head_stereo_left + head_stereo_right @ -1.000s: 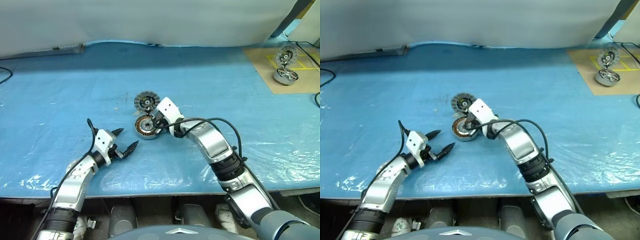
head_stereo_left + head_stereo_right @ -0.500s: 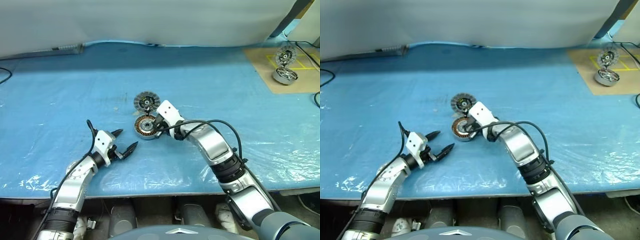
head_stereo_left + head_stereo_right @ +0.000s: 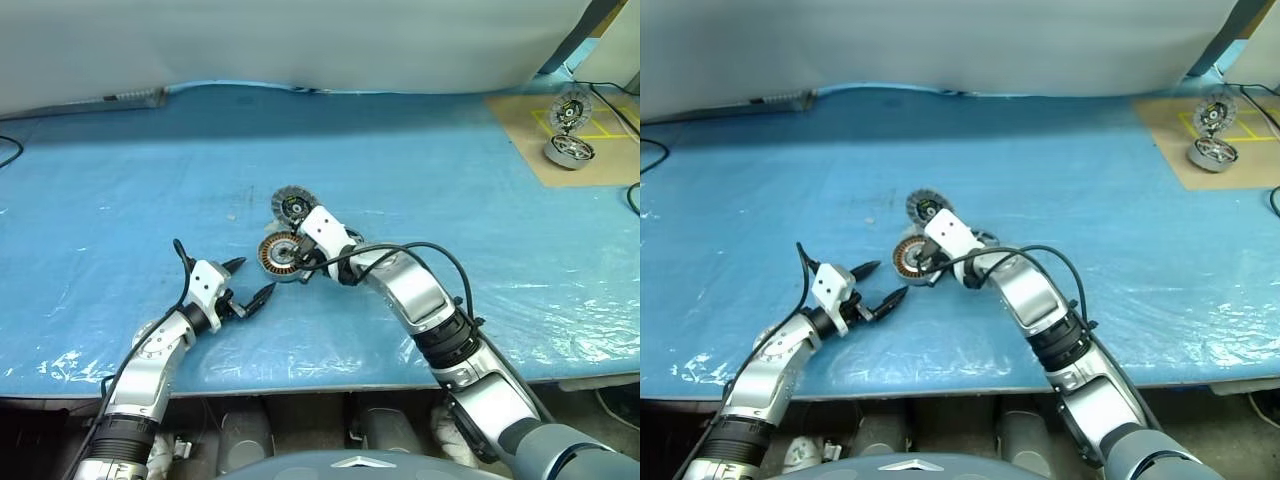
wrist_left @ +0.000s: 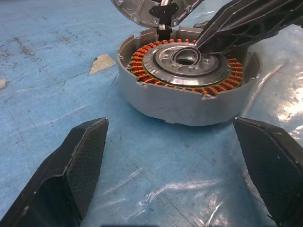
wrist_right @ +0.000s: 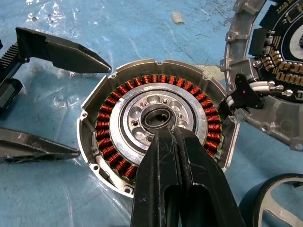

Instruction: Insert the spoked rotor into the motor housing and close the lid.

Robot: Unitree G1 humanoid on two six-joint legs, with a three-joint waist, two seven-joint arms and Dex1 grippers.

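Since the left gripper [image 3: 250,281] hovers with fingers spread wide and nothing between them, near and to the left of the motor housing [image 3: 279,255], you should treat it as a bystander for now. The housing sits on the blue table [image 3: 120,180], coils up, mouth unobstructed apart from the right gripper [image 5: 164,134], whose fingers are pinched together, gripping nothing, tips at the bore of the housing's centre hub. The lid [image 3: 292,205] lies just beyond the housing, tethered to it by short wires. The spoked rotor [image 5: 277,201] lies flat just right of the housing, beside the right arm. Judgement: the right arm is nearer; the rotor lies to its right, so you must back out and swing right.
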